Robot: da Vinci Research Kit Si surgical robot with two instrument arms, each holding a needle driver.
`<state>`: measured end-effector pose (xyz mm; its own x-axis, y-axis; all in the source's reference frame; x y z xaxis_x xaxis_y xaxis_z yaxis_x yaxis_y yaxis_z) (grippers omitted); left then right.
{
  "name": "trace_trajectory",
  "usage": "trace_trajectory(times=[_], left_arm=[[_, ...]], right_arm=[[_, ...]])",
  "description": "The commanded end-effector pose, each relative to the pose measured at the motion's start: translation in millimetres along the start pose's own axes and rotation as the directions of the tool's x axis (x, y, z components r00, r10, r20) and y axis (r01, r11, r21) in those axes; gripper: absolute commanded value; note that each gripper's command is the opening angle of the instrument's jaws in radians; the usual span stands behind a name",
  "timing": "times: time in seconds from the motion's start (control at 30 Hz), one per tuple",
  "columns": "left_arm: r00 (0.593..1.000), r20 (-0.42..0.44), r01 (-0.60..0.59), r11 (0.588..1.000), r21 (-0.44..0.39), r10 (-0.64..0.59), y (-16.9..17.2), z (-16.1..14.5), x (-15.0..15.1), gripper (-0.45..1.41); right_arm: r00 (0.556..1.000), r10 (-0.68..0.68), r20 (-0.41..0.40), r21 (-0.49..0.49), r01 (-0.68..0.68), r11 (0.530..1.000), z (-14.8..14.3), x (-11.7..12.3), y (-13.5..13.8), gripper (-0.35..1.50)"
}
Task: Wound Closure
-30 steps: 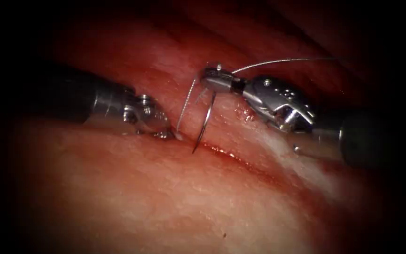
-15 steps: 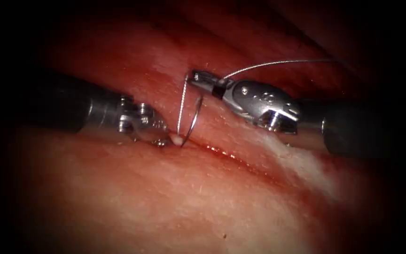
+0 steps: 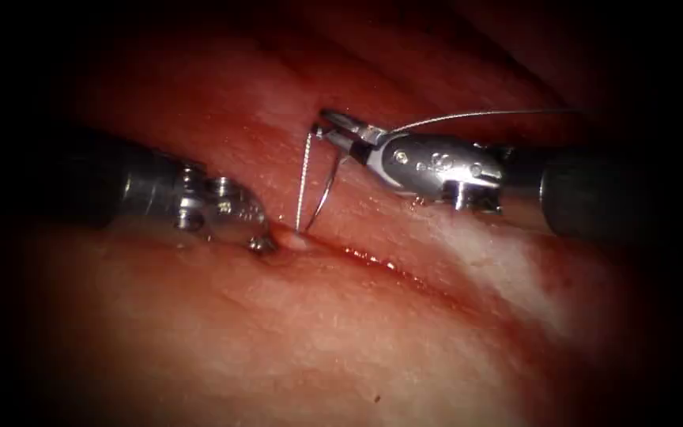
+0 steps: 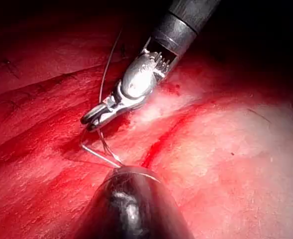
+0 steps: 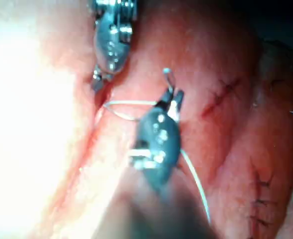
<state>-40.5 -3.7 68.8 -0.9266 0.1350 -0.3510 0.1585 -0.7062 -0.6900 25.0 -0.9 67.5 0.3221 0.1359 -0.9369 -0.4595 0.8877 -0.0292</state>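
One end of the needle (image 3: 324, 194) is all I can follow clearly: its upper end sits in my right tool (image 3: 333, 130), just left of centre in the upper half of the endoscope frame, and the curve runs down to the cut (image 3: 389, 265), where the tip is lost at a small pale mound of tissue (image 3: 357, 348); I can't tell how deep it sits. Beside the needle a straight run of thread (image 3: 303, 186) drops from the same jaws to that mound, and another strand arcs off from the tool toward the upper right of the frame until it fades into the dark. Red fluid (image 3: 373, 257) glistens along the cut, which slants toward the lower right. From my left wrist camera the left tool's rounded body covers the spot where needle and thread meet the tissue. My left tool (image 3: 261, 243) lies at middle left of the endoscope frame, its tip pressed against the tissue just left of the mound; its jaws are buried in shadow and I cannot tell how they stand or whether they hold anything. My right tool's jaws are visibly parted at the needle near its tail end.
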Motion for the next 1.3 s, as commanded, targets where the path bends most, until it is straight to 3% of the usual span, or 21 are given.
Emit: trace_trajectory(times=[0.03, 0.33, 0.63, 0.9, 1.3], left_arm=[[1.000, -0.007, 0.000, 1.000, 0.001, 0.000, 0.0, 0.7, 0.3, -0.15], [0.999, -0.046, -0.008, 0.999, 0.032, 0.009, -0.1, -1.0, 1.5, -0.18], [0.999, -0.047, -0.011, 0.999, 0.036, 0.013, 0.1, -0.5, 1.4, -0.21], [0.998, -0.051, -0.017, 0.999, 0.035, 0.019, 0.4, -0.5, 1.2, -0.21], [0.998, -0.060, -0.023, 0.999, 0.048, 0.026, 1.3, -1.1, 1.3, -0.21]], right_arm=[[1.000, -0.014, -0.005, 0.006, 0.014, 1.000, 0.9, -0.4, -1.1, -0.35], [0.999, -0.047, -0.020, 0.037, 0.047, 0.998, 1.4, -1.1, -3.6, -0.35], [0.998, -0.059, -0.017, 0.048, 0.059, 0.997, -0.3, -1.2, -3.0, -0.35], [0.995, -0.100, -0.013, 0.055, 0.100, 0.993, -0.1, -1.8, -4.4, -0.35], [0.990, -0.144, 0.001, 0.034, 0.144, 0.989, 0.0, -2.0, -4.4, -0.35]])
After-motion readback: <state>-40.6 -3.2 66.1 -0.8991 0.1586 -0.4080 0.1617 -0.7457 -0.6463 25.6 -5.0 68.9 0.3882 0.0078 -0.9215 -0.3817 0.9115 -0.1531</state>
